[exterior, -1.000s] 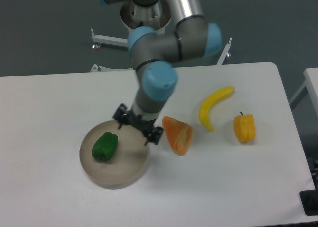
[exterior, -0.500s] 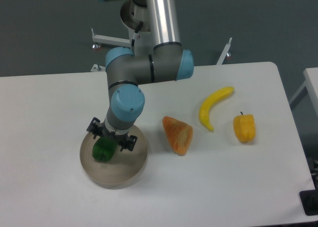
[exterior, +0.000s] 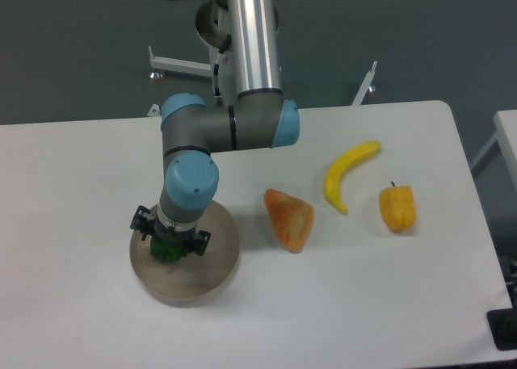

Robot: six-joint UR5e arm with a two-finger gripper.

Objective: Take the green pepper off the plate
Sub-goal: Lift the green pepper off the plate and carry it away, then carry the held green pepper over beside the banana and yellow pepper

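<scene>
The green pepper point(exterior: 167, 252) lies in the left half of the round grey-beige plate point(exterior: 212, 268) at the table's front left. Only a small dark-green part of it shows below the gripper. My gripper point(exterior: 170, 240) hangs straight over the pepper, its black body covering most of it. The fingers point down at the pepper and are open, not yet closed on it.
An orange wedge-shaped piece point(exterior: 290, 219) lies just right of the plate. A yellow banana point(exterior: 346, 174) and a yellow-orange pepper with a stem point(exterior: 397, 207) lie further right. The arm's elbow point(exterior: 226, 127) reaches over the table behind the plate.
The gripper has moved left from the plate's right rim to directly above the green pepper, and now covers most of it. The pepper has stayed in place.
</scene>
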